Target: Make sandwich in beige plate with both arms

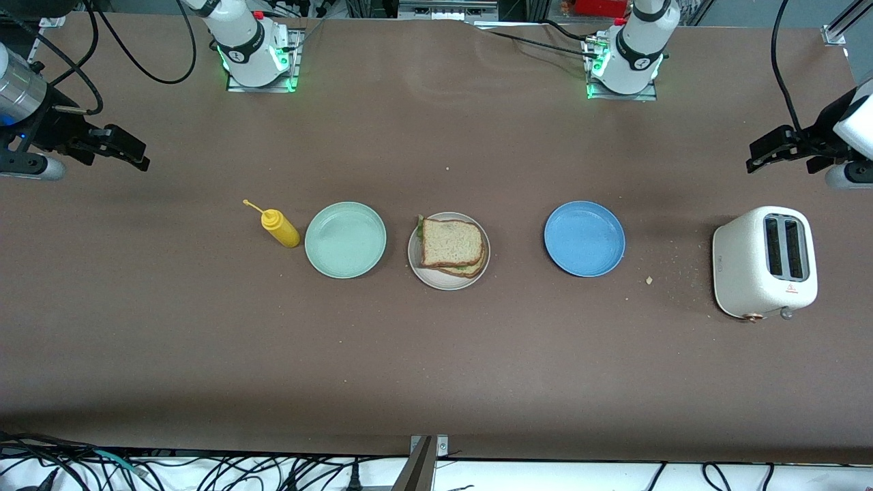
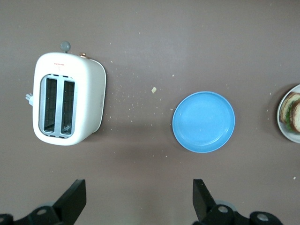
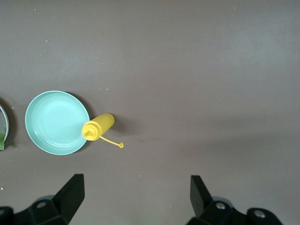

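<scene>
Front view: the sandwich (image 1: 452, 245), dark-crusted and square, sat on the round beige plate (image 1: 417, 262) mid-frame, with lots of bare brown table (image 1: 436, 368) below.

Left wrist view: my left gripper (image 2: 139, 201) hung spread wide over bare table near the glossy toaster (image 2: 68, 104).

Right wrist view: my right gripper (image 3: 136, 199) was spread too, near the mustard bottle (image 3: 98, 126).

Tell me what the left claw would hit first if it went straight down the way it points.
Probably bare table. The left claw, open, points down at brown surface between the toaster and the blue plate, though depth is unclear.
</scene>
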You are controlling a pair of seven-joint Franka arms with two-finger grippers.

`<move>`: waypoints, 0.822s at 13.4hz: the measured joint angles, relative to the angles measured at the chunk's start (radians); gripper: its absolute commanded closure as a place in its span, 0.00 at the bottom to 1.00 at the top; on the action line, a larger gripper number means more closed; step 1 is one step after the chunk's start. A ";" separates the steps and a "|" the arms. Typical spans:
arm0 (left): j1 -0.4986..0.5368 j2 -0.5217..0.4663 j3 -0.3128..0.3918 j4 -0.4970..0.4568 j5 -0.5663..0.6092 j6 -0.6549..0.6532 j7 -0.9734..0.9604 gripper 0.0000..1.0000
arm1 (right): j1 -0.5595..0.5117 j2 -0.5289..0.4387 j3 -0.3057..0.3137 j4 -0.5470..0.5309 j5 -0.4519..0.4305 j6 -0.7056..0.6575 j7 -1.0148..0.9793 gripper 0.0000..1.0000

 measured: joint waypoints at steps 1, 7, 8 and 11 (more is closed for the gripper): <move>0.007 0.001 -0.002 0.009 0.000 -0.001 -0.003 0.00 | 0.000 0.000 0.000 0.000 0.000 0.000 0.000 0.00; 0.059 0.022 -0.050 0.057 -0.003 0.000 -0.009 0.00 | 0.000 0.000 0.000 0.000 0.000 0.000 0.000 0.00; 0.073 0.024 -0.072 0.062 -0.003 0.000 -0.014 0.00 | 0.000 0.000 0.000 0.000 0.000 0.000 0.000 0.00; 0.079 0.032 -0.095 0.065 -0.003 0.000 -0.016 0.00 | 0.000 0.000 0.000 0.000 0.000 0.000 0.000 0.00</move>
